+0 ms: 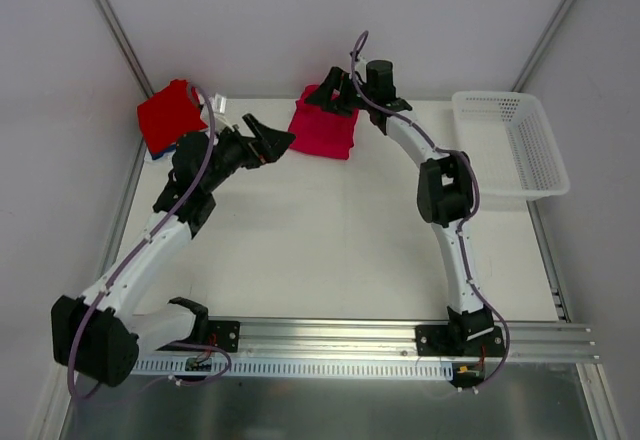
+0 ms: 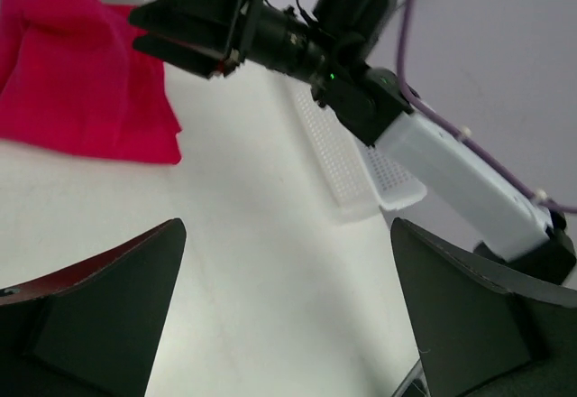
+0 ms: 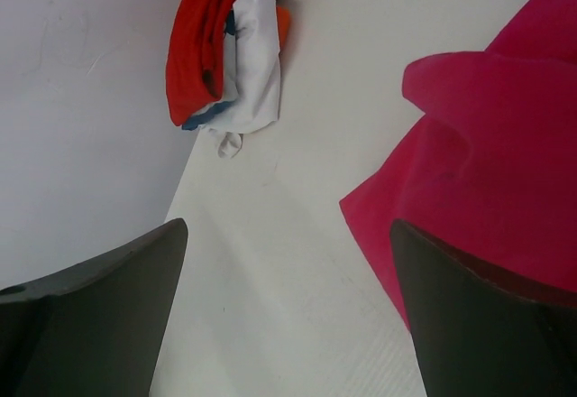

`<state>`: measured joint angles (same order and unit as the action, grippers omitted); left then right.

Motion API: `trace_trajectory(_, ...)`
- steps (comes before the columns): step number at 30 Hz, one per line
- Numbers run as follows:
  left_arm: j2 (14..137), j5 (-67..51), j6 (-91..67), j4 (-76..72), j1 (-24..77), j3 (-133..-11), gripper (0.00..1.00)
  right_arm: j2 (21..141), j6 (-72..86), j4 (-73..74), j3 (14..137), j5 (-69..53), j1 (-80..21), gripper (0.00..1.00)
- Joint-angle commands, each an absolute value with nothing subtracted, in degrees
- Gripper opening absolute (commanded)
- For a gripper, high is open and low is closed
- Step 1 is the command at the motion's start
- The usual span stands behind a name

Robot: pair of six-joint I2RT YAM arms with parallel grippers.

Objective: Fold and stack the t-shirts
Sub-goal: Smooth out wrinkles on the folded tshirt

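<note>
Lying at the far middle of the bench (image 1: 330, 240), the crimson-pink shirt (image 1: 325, 135) runs near-to-far. The right gripper (image 1: 330, 98) hangs over its far edge and the left gripper (image 1: 282, 140) is just beside its left edge, both spread wide and empty. The folded stack (image 1: 168, 115) sits leftward.

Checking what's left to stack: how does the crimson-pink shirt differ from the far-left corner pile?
The crimson-pink t-shirt lies alone, far middle; the corner pile holds several layers. The t-shirt is one colour; the pile shows bright red over blue and white. Both are soft cloth, neither held.
</note>
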<state>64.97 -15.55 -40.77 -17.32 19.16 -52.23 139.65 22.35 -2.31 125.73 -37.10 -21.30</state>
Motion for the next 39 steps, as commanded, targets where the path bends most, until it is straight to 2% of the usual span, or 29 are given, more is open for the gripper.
trace_trajectory(1,54.51,-12.66,-35.07,-7.56,19.42,-46.07,0.99,145.71,30.05,-7.46,134.99,-42.98,-21.36,0.99)
trace_trajectory(6,42.39,-12.57,-34.98,-4.4,19.6,-35.88,0.99,150.64,31.03,-13.53,137.2,-41.05,-21.36,1.0)
trace_trajectory(10,38.85,-13.44,-35.42,-4.04,19.6,-31.65,0.99,152.66,32.07,-17.92,136.94,-38.77,-21.36,1.0)
trace_trajectory(17,38.67,-14.33,-33.58,-4.13,19.86,-28.57,0.99,157.31,34.37,-28.99,136.14,-27.02,-22.41,0.99)
trace_trajectory(23,39.55,-14.59,-32.61,-4.13,19.86,-28.21,0.99,163.9,35.5,-31.28,138.78,-12.41,-22.85,0.99)
trace_trajectory(31,40.25,-15.21,-32.52,-4.13,19.95,-26.81,0.99,166.82,42.1,-33.66,138.87,2.78,-21.71,0.99)
trace_trajectory(39,42.19,-13.89,-32.17,-4.39,21.0,-25.49,0.99,166.47,37.28,-34.63,141.15,4.31,-20.74,0.99)
